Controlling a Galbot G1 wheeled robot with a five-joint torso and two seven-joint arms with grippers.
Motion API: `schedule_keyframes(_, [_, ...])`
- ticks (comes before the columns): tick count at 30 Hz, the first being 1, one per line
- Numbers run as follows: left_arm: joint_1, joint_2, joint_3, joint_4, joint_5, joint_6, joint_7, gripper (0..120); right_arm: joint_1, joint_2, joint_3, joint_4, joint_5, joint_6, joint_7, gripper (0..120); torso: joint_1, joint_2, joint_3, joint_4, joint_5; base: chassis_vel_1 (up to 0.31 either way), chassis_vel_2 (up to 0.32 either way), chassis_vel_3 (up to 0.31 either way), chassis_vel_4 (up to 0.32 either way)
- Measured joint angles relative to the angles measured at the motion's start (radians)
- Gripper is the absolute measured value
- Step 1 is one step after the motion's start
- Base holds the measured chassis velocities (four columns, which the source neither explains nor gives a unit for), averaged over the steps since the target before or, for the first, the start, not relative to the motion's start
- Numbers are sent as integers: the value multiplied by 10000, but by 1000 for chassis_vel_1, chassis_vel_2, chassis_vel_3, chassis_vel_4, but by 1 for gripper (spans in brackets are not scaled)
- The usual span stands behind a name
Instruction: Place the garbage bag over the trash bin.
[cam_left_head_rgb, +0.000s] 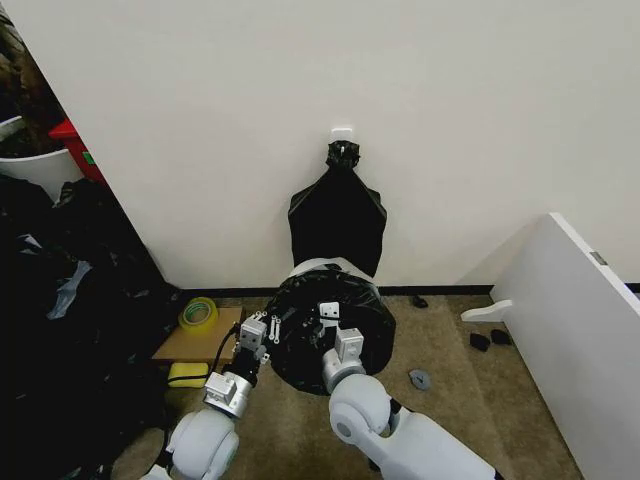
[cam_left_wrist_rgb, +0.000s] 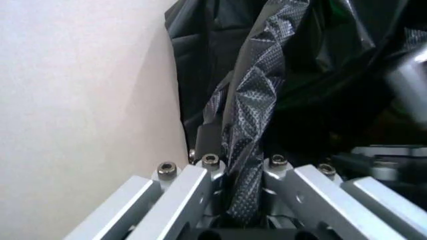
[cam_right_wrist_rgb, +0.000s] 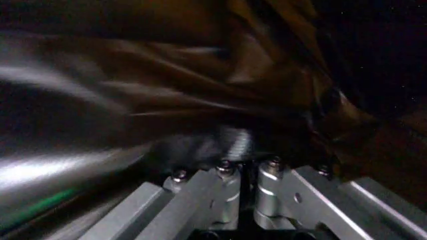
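1. Far left: a big heap of black plastic (cam_left_head_rgb: 70, 320) lies on the floor beside the angled white wall panel.
2. Left of centre: a flat brown cardboard sheet (cam_left_head_rgb: 195, 340) lies on the carpet. A yellow-green roll of tape (cam_left_head_rgb: 198, 313) sits on it, and a yellow sponge-like block (cam_left_head_rgb: 187, 374) lies at its near edge.
3. Left claw (cam_left_head_rgb: 262, 322): it sits at the left side of the bin's mouth. In the left wrist view, the left claw (cam_left_wrist_rgb: 240, 172) has its fingers closed tight on a twisted fold of the thin, glossy black garbage bag (cam_left_wrist_rgb: 257, 95), which runs up between the pads.
4. Centre: the round cream-white plastic trash bin (cam_left_head_rgb: 312, 268) stands on the floor against the wall. The garbage bag (cam_left_head_rgb: 350, 300) is draped over its mouth and near side; only a strip of the white far rim shows bare.
5. Behind the bin: a flat shield-shaped black bundle (cam_left_head_rgb: 338, 225) with a knotted top hangs from a white wall hook (cam_left_head_rgb: 342, 133).
6. Right claw (cam_left_head_rgb: 329, 312): it reaches into the bag-covered mouth, just beside the left claw. In the right wrist view, the right claw (cam_right_wrist_rgb: 245, 170) has its fingers drawn nearly together, with crumpled black film (cam_right_wrist_rgb: 220, 80) bunched at the tips; whether it truly holds the film, I cannot tell.
7. Right: a white board (cam_left_head_rgb: 580, 320) stands at an angle, with small dark scraps (cam_left_head_rgb: 480, 341) on the carpet near it.
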Motion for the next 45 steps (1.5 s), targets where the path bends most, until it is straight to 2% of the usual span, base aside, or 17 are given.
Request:
schedule_keyframes(7, [-2, 33, -15, -53, -1, 13, -2, 2, 340, 229, 311, -367, 1160, -1097, 952, 0, 0, 0, 0, 0, 0, 0, 0, 0, 0])
schedule_keyframes(9, [-39, 23, -36, -68, -33, 29, -11, 2, 367, 210, 308, -417, 1650, -1712, 1311, 0, 0, 0, 0, 0, 0, 0, 0, 0, 0])
schedule_keyframes(13, [-58, -14, -21, -104, -60, 51, -16, 2, 226, 160, 87, -447, 1666, -2120, 1443, 0, 0, 0, 0, 0, 0, 0, 0, 0, 0])
schedule_keyframes(17, [-52, -27, -16, -115, -61, 57, -20, 2, 85, 113, -103, -340, 1081, -2162, 1377, 0, 0, 0, 0, 0, 0, 0, 0, 0, 0])
schedule_keyframes(22, [-63, 19, -183, -85, -137, 60, -41, 2, -215, -451, -593, 774, 176, -1790, 576, 0, 0, 0, 0, 0, 0, 0, 0, 0, 0])
schedule_keyframes(30, [-90, 1, -291, -77, -211, 78, -66, 2, -389, -689, -635, 1434, 250, -1088, 315, 0, 0, 0, 0, -1, 1, 0, 0, 0, 0])
schedule_keyframes(35, [-70, -22, -270, -113, -222, 98, -73, 2, -169, -526, -11, 1183, 586, -595, 188, 0, 0, 0, 0, 0, 1, 0, 0, 0, 0])
schedule_keyframes(39, [-43, -44, -210, -181, -220, 126, -73, 2, 168, -253, 515, 580, 969, -1110, 795, 0, 0, 0, 0, 0, 0, 0, 0, 0, 0])
schedule_keyframes(41, [-23, -38, -172, -233, -205, 148, -74, 2, 392, 3, 861, 133, 1209, -1685, 1295, 0, 0, 0, 0, 1, 1, 0, 0, 0, 0])
schedule_keyframes(45, [-9, -24, -174, -241, -192, 155, -74, 2, 471, 81, 960, -131, 1101, -1898, 1474, 0, 0, 0, 0, 0, 0, 0, 0, 0, 0])
